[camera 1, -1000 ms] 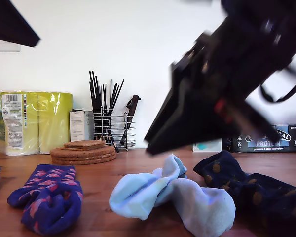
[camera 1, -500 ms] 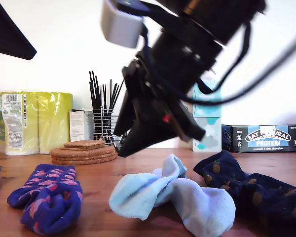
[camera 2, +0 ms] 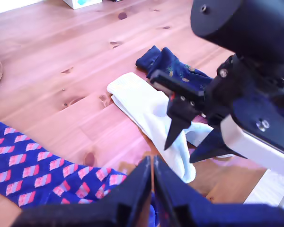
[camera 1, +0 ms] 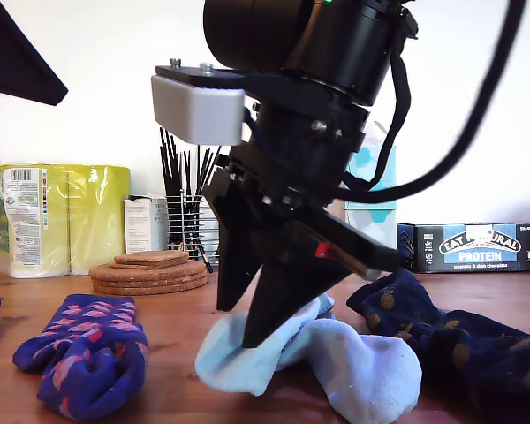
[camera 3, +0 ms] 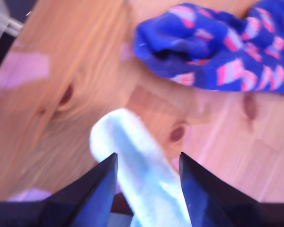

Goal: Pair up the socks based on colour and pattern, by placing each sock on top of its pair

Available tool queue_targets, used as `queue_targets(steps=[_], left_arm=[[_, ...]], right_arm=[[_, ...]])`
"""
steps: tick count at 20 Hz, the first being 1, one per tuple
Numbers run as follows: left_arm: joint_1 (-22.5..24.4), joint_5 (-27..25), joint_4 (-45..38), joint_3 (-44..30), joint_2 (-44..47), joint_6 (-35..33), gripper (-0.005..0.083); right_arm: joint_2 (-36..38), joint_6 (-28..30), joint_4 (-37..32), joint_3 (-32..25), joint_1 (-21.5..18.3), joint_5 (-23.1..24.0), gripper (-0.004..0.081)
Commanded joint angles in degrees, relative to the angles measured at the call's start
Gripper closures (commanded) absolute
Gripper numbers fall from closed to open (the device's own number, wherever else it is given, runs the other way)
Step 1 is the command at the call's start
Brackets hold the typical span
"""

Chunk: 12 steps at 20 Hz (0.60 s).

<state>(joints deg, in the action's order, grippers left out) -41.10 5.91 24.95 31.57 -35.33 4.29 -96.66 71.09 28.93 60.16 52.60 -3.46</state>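
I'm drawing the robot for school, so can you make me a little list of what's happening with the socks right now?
second gripper: my second gripper is open, jaws either side of a pale blue sock
first gripper: my first gripper is shut, above a diamond sock
spotted socks: navy spotted socks heaped at the exterior view's right, untouched
surface: wooden table
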Motion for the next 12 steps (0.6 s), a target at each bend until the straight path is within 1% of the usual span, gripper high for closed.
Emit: queue_targets(steps=[1,6,7,9,12], left_arm=[[0.1,0.1,-0.5,-1.2,0.5,0.2,0.0793],[0.1,0.1,-0.5,-1.2,0.5,0.2,0.0793],[0.1,0.1,-0.5,-1.2,0.5,0.2,0.0793],[0.1,0.1,-0.5,-1.2,0.5,0.2,0.0793],[0.1,0.0,-0.5,-1.2,0.5,0.2,0.0793]], right_arm=[[-1.2,1.2,0.2,0.4,0.3,-0.6,0.0402],[-2.1,1.8,-1.3,0.4,0.3,-1.5,0.0470],[-2.2,2.6,-1.4,0.4,0.3,-1.5,0.0517],[-2.9,2.9,-2.3,0.4,0.5,-1.9,0.0655],[-2.9,3.0,-2.5,0.4,0.8,-2.0,0.0786]])
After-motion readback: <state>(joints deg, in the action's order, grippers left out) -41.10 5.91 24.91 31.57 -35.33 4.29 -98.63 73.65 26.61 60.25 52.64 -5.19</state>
